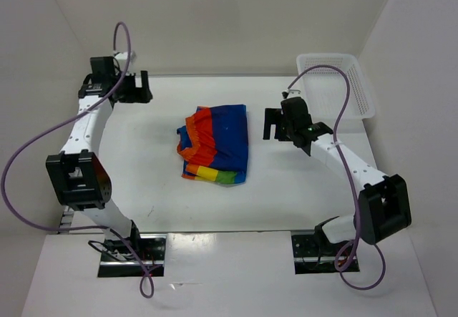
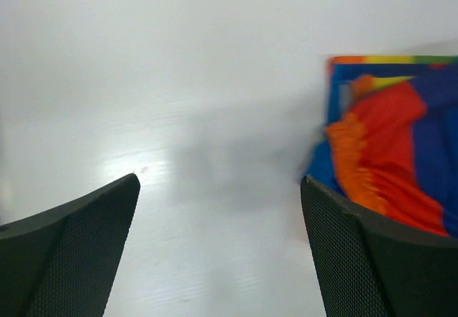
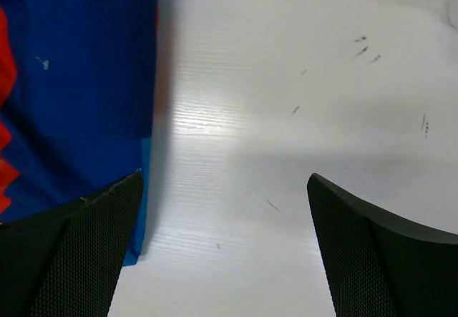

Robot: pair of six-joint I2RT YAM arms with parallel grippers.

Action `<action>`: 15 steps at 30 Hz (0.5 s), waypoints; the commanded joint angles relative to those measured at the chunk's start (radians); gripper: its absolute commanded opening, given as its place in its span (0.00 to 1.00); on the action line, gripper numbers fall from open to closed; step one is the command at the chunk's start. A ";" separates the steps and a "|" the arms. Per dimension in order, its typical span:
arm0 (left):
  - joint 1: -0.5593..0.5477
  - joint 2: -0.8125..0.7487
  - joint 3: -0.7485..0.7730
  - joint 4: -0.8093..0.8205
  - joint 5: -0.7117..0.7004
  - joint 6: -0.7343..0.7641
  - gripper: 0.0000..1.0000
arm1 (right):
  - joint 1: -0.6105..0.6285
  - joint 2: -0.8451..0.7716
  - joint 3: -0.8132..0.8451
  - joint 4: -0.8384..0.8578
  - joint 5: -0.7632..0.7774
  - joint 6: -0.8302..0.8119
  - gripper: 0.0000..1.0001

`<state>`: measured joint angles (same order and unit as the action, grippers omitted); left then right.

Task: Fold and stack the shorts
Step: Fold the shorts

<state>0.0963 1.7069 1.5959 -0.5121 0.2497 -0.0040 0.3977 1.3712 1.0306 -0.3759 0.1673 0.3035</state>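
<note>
The shorts (image 1: 215, 144) lie folded on the desk (image 1: 143, 188). The left pincer (image 1: 145, 88) hangs released, well apart from them. The right pincer (image 1: 270, 124) is also released and empty, near their blue edge.

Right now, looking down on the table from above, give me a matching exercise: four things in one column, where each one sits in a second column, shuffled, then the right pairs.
Things
1. shorts
2. basket
3. left gripper
4. right gripper

Places
A. far right corner of the table
B. far left side, away from the cloth
C. middle
D. just right of the cloth

Pairs: 1-C, 2-A, 3-B, 4-D
</note>
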 commanded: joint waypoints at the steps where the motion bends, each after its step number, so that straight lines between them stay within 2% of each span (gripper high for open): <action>1: 0.122 -0.007 -0.094 0.053 -0.158 0.004 1.00 | -0.029 0.019 0.039 -0.043 0.026 -0.010 1.00; 6: 0.287 -0.053 -0.151 0.075 -0.158 0.004 1.00 | -0.039 0.019 0.020 -0.043 0.015 -0.010 1.00; 8: 0.287 -0.062 -0.162 0.084 -0.213 0.004 1.00 | -0.039 0.028 0.020 -0.043 0.006 -0.010 1.00; 15: 0.287 -0.073 -0.186 0.106 -0.270 0.004 1.00 | -0.039 0.046 0.022 -0.034 -0.005 -0.010 1.00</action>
<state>0.3893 1.6718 1.4170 -0.4450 0.0219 -0.0036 0.3656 1.4109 1.0306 -0.4133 0.1608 0.2977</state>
